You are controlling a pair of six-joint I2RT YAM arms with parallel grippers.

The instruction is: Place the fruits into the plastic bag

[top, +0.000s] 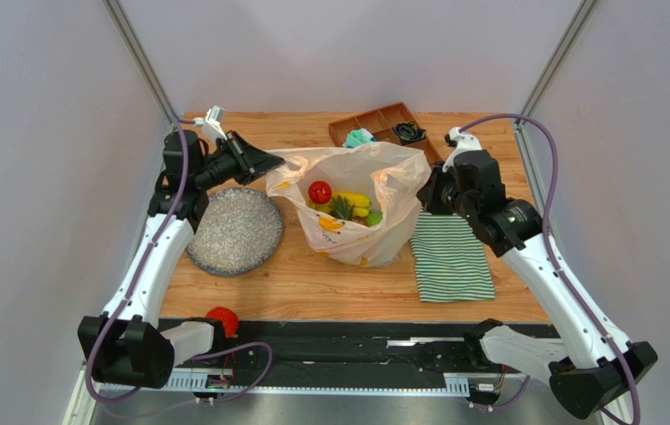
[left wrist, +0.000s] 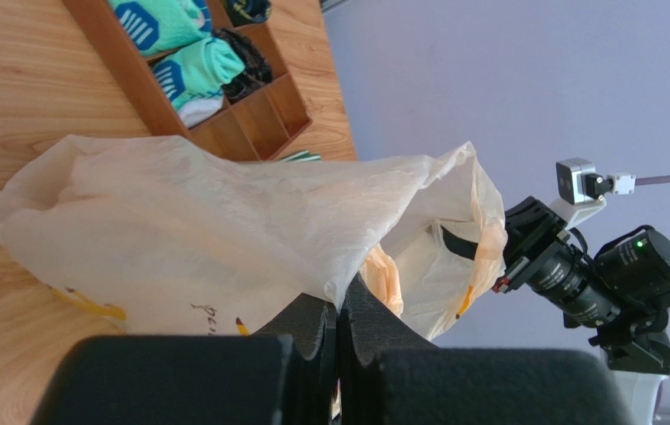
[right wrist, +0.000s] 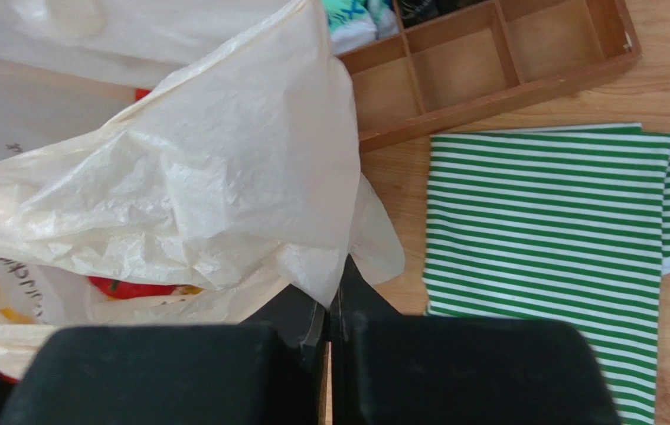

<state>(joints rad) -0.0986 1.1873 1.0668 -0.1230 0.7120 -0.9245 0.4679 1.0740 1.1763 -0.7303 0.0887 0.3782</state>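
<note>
Robot lab test cell: wooden bench [top: 329, 288] boxed in by plain grey panels [top: 37, 133] on metal posts [top: 139, 53], left arm [top: 148, 266] and right arm [top: 551, 274] bolted to front rail [top: 356, 341].

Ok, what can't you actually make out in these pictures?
Top view: fruits low in the plastic bag are hidden by its walls and the top ones; no count.
Left wrist: bag wall hides the fruit.
Top view: red round thing at the near edge, partly behind the left arm.
</note>
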